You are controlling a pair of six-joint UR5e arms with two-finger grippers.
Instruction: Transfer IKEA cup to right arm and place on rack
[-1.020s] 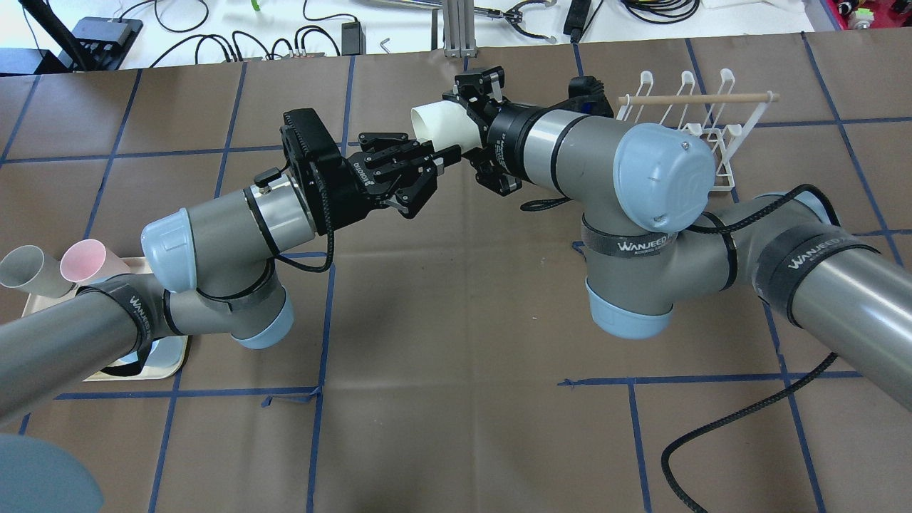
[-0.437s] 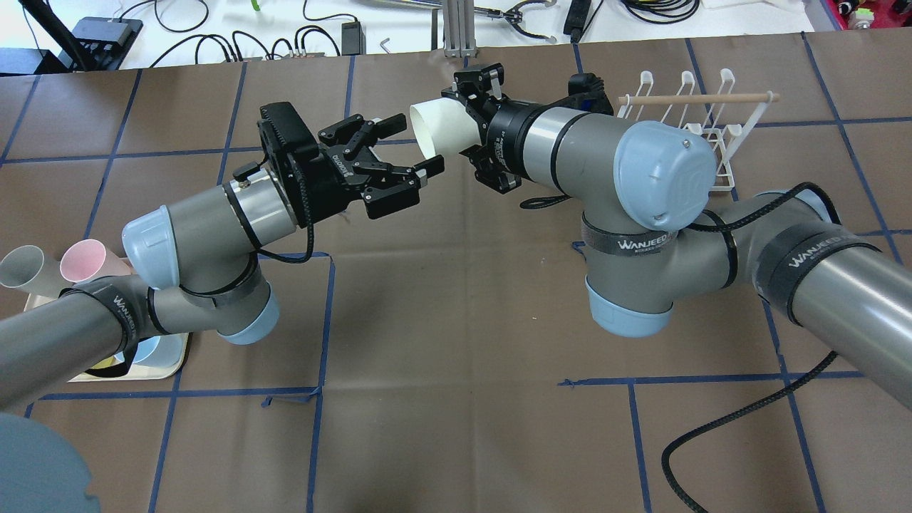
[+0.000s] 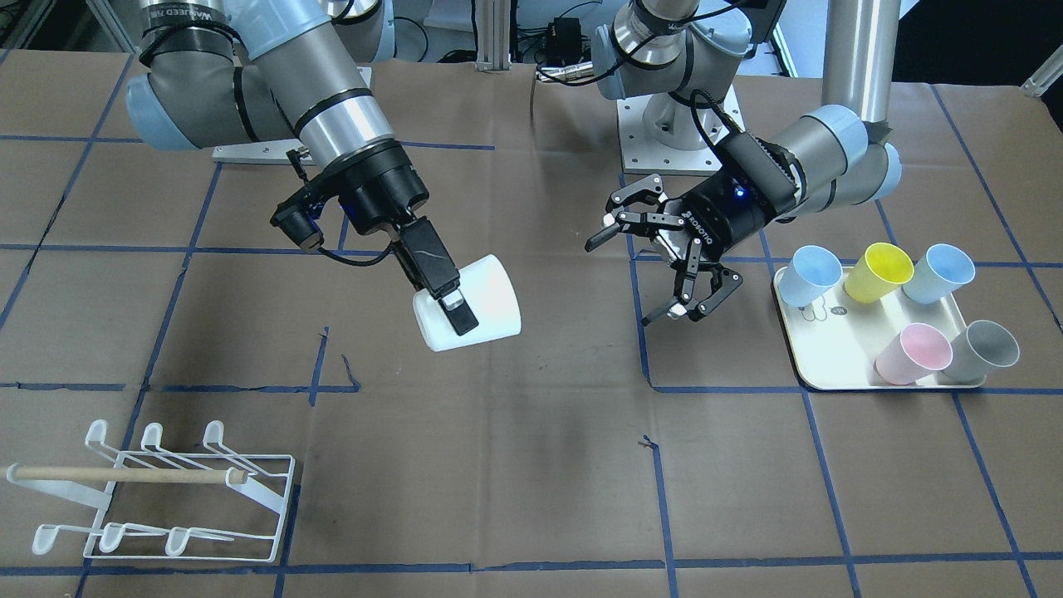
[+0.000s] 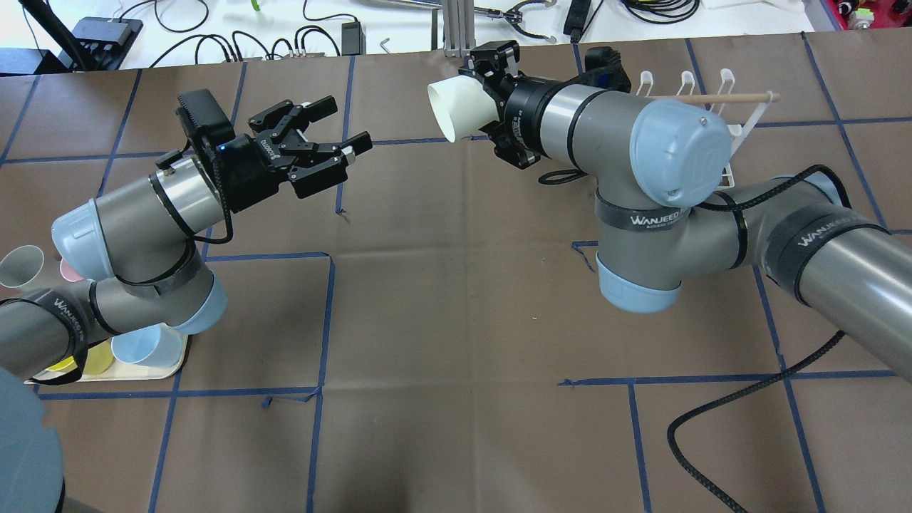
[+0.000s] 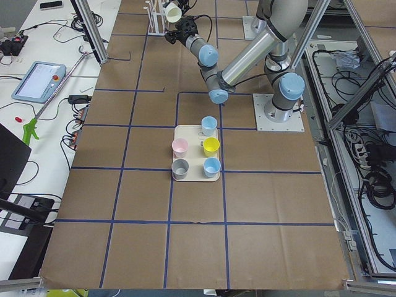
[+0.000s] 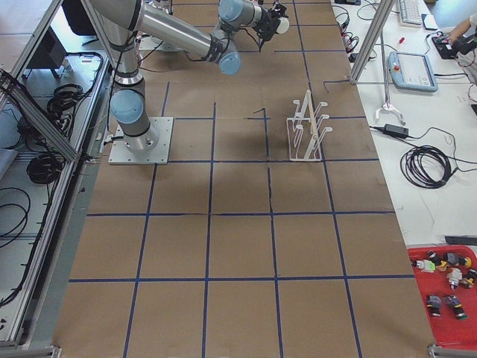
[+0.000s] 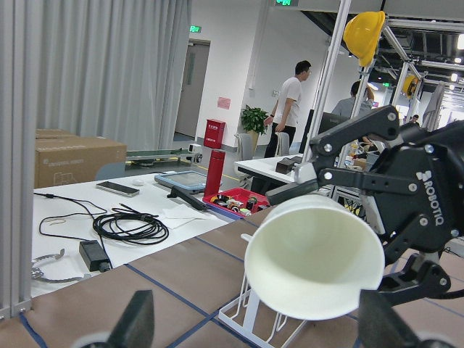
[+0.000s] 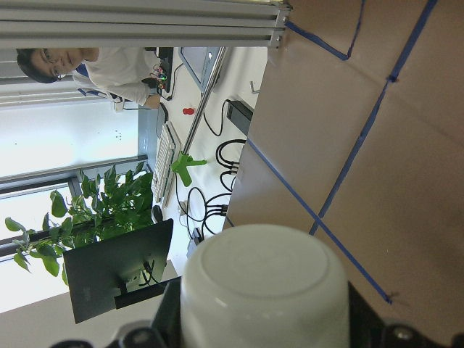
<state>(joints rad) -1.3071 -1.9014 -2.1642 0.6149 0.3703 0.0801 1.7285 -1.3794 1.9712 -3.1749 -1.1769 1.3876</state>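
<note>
right arm (image 4: 684, 149): raised mid-table | rack (image 3: 158, 498): on table, well apart from cup | left gripper (image 4: 347, 125): spread wide, empty | right gripper (image 3: 458, 309): clamped on white cup (image 3: 482, 291) near base, cup aloft, tilted | risk: grip near base could let cup twist or slip in swing; mouth misaligned could miss prong, nudge light rack

White cup (image 3: 488, 297), white rack (image 3: 124, 475), brown table (image 3: 531, 465) gridded with blue tape (image 3: 722, 388)
</note>
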